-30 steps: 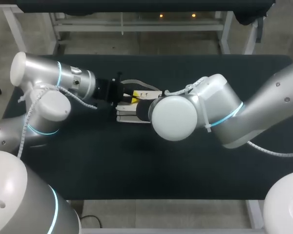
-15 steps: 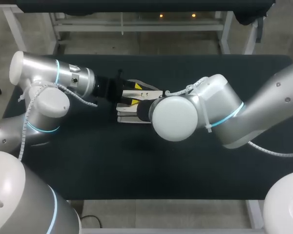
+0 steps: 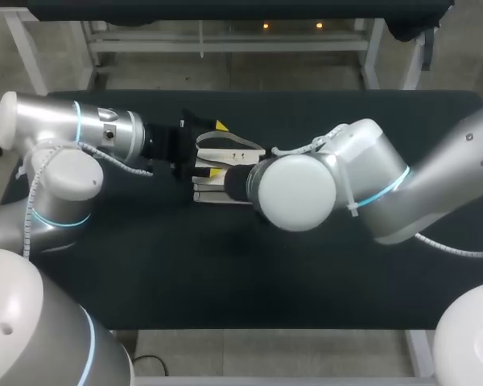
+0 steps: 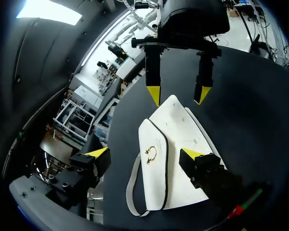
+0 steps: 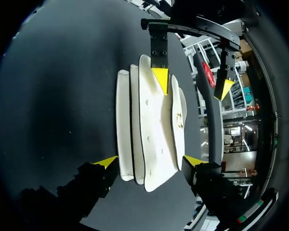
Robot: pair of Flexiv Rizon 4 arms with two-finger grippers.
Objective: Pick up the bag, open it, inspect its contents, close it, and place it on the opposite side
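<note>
A white bag [image 3: 235, 150] with a black-edged flap, a gold ring clasp [image 4: 151, 154] and a thin strap [image 4: 131, 191] lies flat on the black table, a little left of centre. My left gripper [image 3: 218, 148] comes in from the left and stands open, its yellow tips wide apart over the bag's near end [image 4: 145, 154]. From the other end, my right gripper [image 5: 149, 160] faces it, also open, straddling the bag [image 5: 154, 130] without pinching it. Each wrist view shows the other gripper across the bag [image 4: 177, 94] [image 5: 191, 84]. In the head view the right wrist [image 3: 296, 193] hides its own fingers.
The black table [image 3: 225, 273] stretches bare in front of the arms and off to the right. The two arms meet over the bag, so the space around it is crowded.
Both grippers went from shut to wide open. My left arm drew back to the left a little. The bag now lies flat between the spread fingers.
</note>
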